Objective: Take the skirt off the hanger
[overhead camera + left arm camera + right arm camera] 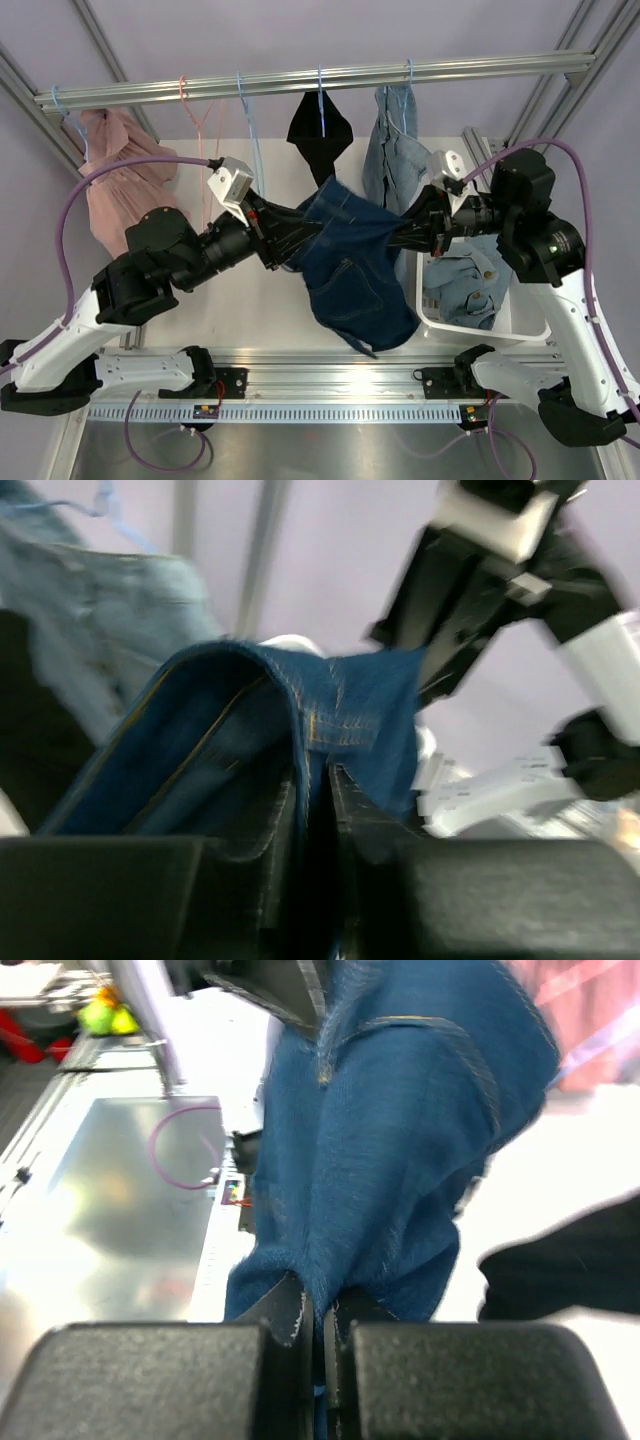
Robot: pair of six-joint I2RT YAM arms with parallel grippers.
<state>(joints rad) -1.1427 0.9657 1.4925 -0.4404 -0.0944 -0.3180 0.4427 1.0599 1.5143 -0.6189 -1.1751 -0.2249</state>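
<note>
The dark blue denim skirt [352, 262] hangs in the air between my two arms, below the rail and off any hanger. My left gripper [285, 238] is opening at its waistband at the left; the left wrist view shows the denim [300, 720] between the fingers. My right gripper [400, 236] is shut on the skirt's right edge; the right wrist view shows the cloth [400, 1130] clamped between the pads. A pale blue hanger [321, 108] on the rail [300, 80] holds a black garment [320, 130].
A pink garment [120, 180] hangs at the left of the rail, with bare pink and blue hangers [200, 120] beside it. Light denim jeans [395, 150] hang at the right. A white basket [470, 300] with light denim clothes stands at the right.
</note>
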